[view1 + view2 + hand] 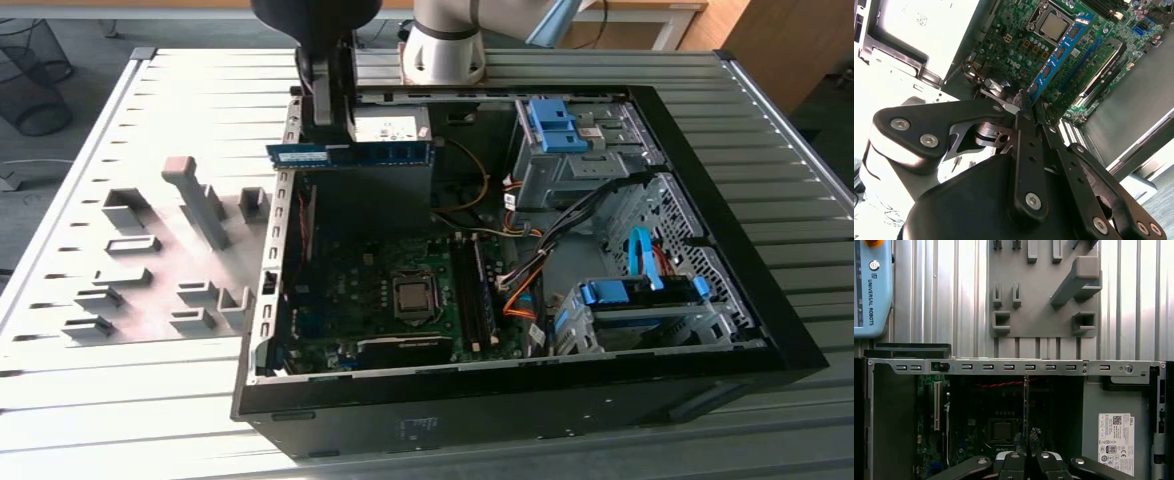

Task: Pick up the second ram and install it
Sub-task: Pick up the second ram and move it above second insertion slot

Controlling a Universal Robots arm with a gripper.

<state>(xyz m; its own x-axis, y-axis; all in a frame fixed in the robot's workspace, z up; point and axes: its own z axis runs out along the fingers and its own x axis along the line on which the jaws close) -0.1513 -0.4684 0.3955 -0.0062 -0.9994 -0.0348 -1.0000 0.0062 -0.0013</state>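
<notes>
The second ram [352,153] is a green-blue stick that hangs level above the back left corner of the open computer case [747,330]. My gripper [324,135] is shut on it from above, near its middle. In the second wrist view the ram [1061,52] runs away from the fingertips [1022,102] over the motherboard [1019,40]. The first wrist view has the ram [1026,405] edge-on as a thin line above the gripper [1030,436]. Black memory slots [474,290] lie beside the processor socket [415,296].
A grey fixture plate [147,260] with upright blocks lies left of the case in the exterior view. Inside the case are blue drive brackets [554,125] [641,292], orange and black cables [523,285] and a power supply [387,128]. A pale blue teach pendant [871,285] lies on the slatted table.
</notes>
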